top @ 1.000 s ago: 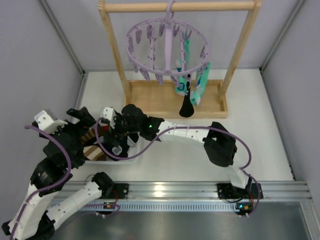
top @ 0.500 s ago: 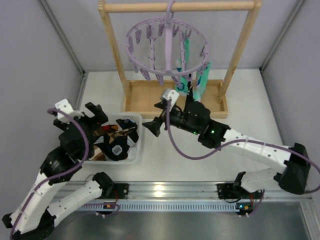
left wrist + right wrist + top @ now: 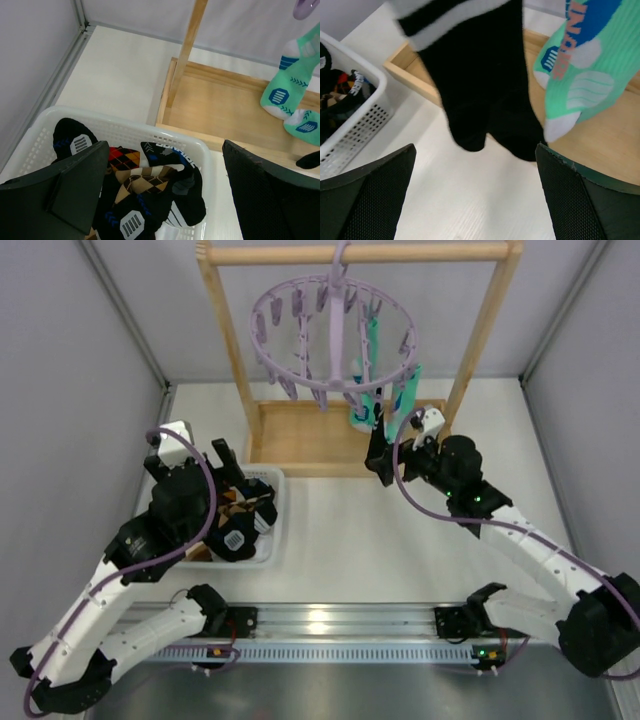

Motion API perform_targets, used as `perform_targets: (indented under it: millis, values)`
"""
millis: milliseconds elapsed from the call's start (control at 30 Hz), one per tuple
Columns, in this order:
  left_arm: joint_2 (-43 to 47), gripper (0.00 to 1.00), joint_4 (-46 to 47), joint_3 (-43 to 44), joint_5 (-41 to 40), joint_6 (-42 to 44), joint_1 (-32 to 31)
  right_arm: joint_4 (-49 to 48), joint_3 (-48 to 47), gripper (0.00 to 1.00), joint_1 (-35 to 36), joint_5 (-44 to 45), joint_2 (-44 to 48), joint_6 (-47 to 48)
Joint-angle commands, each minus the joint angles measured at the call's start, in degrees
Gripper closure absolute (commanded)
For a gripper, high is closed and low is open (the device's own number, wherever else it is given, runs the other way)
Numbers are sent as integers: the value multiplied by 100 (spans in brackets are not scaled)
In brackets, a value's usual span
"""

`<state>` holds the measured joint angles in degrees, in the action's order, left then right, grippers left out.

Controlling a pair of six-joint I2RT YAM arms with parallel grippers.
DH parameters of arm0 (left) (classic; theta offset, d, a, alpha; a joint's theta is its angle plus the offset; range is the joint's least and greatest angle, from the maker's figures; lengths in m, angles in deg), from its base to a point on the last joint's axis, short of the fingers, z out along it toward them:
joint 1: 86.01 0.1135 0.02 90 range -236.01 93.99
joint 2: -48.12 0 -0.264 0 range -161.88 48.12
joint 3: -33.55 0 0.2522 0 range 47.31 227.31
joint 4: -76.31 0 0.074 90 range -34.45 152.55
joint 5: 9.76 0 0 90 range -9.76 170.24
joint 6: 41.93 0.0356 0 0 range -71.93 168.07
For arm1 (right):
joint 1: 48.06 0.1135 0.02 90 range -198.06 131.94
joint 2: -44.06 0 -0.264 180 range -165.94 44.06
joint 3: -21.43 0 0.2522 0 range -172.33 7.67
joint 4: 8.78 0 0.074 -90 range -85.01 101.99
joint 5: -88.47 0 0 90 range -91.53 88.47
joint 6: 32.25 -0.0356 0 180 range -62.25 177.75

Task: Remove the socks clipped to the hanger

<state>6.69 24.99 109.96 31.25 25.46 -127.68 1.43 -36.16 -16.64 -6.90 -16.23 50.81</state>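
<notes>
The hanger [image 3: 335,335] hangs by its hook from the top bar of the wooden rack [image 3: 228,350], which stands at the far side of the worktop [image 3: 350,535]. On the right part of its ring some socks are clipped and hang down over the base of the rack. The right fingers [image 3: 370,200] are spread wide and hold nothing. In the right wrist view the black sock [image 3: 485,75], with white stripes near its top, hangs straight in the gap between them. It ends in two rounded tips at about the height of the fingertips, and I cannot tell if this is one sock or two. There is free space on the left side only; on the right its tip reaches the end of the right finger in this view. The mint sock [image 3: 580,65] with blue and orange marks hangs just beside the black one, toward the right finger, not touched. The left fingers [image 3: 75,190] are also fully apart and empty. They hover above the near-left part of the white basket [image 3: 125,125], which stands on the worktop just beside the left corner of the rack base. In the basket lie loose socks [image 3: 145,185], black and brown argyle, between and below the two fingers, apart from them.
</notes>
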Motion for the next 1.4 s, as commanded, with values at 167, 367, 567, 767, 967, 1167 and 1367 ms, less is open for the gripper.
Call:
perform_targets:
  millis: [167,367,567,767,967,1167,1367]
  values:
    - [-128,2,82,195,399,336,1,-1622,-300,4,-945,-2117,-1403,999]
    - [-181,2,91,195,540,371,1,-1798,-916,5,-988,-2547,-2328,1283]
    - [-216,2,91,195,584,380,1,-2246,-1285,8,-989,-3328,-2856,1011]
    - [-251,2,82,203,584,380,10,-2650,-1189,9,-743,-3349,-2821,966]
    - [-287,2,91,221,645,363,10,-2966,-997,42,-699,-3357,-2927,730]
    - [-313,2,91,449,926,231,10,-3942,-417,84,-629,-3191,-2699,-79]
    - [-540,2,82,1064,1557,-173,1,-3943,-82,100,-58,-2069,-2189,-80]
